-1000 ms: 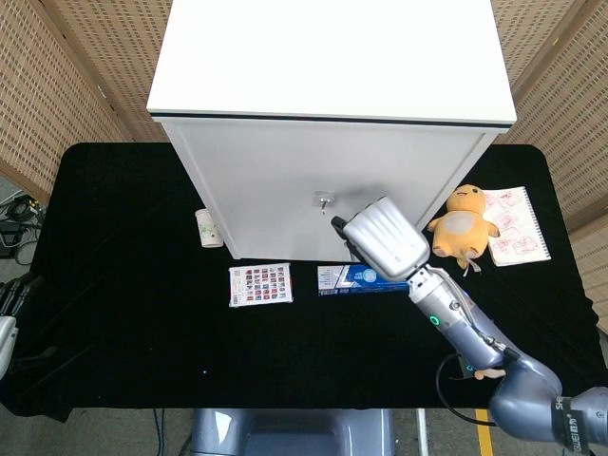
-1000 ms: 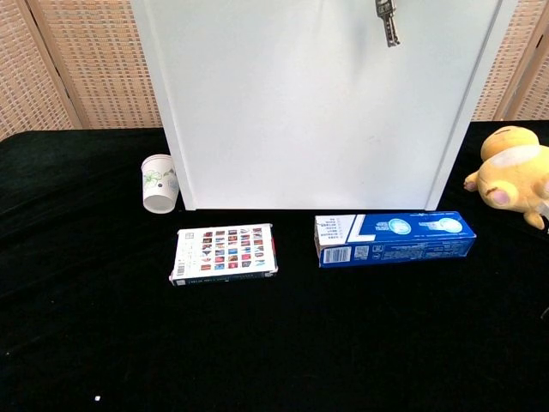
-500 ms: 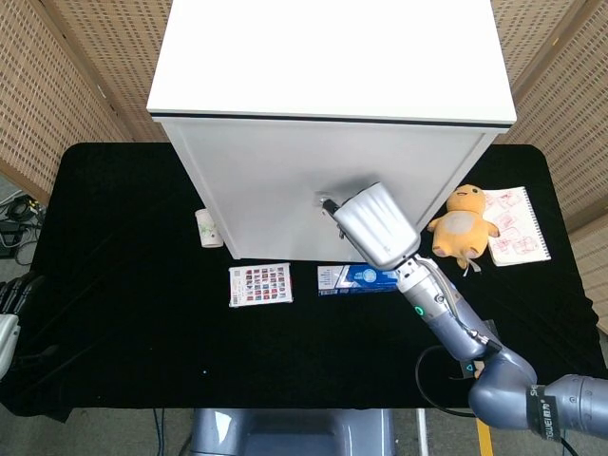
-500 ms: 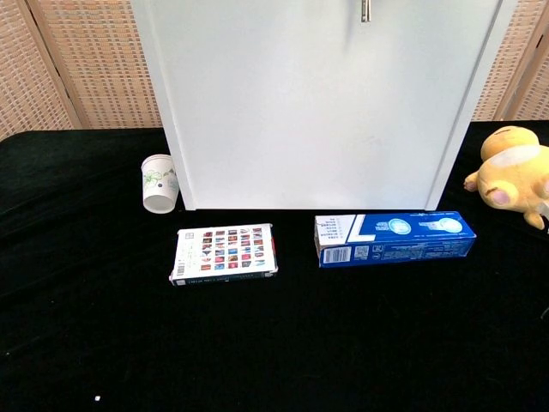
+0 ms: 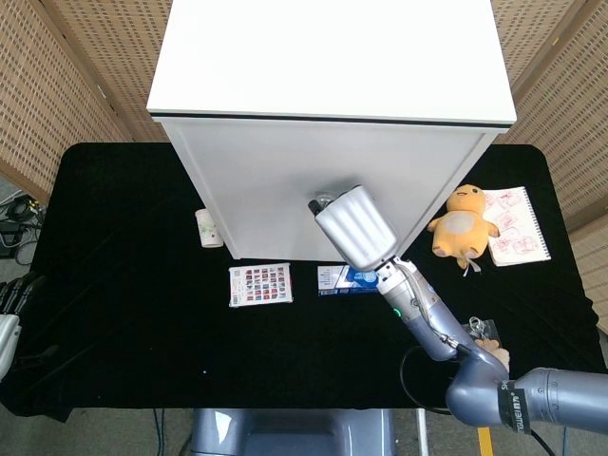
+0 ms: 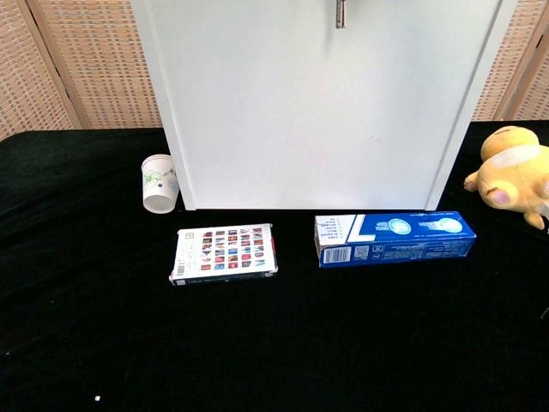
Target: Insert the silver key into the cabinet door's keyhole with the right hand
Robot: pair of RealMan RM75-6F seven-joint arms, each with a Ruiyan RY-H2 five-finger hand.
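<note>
The white cabinet (image 5: 275,180) stands at the back of the black table, its door (image 6: 300,112) facing me. My right hand (image 5: 353,226) is raised against the door, its ribbed silver back toward the head camera. The hand's far end reaches the round lock (image 5: 325,198) and covers most of it. In the chest view only the silver key (image 6: 340,13) shows, hanging down at the top edge in front of the door; the hand holding it is out of that frame. My left hand (image 5: 9,309) rests low at the left edge, holding nothing.
A paper cup (image 6: 159,183) stands by the cabinet's left corner. A patterned card box (image 6: 224,253) and a blue box (image 6: 393,238) lie in front of the door. A yellow plush (image 5: 464,223) and a notepad (image 5: 515,225) lie to the right.
My right hand has swung left and up along the door to the lock. In the chest view the key has shifted left and sits higher at the frame's top.
</note>
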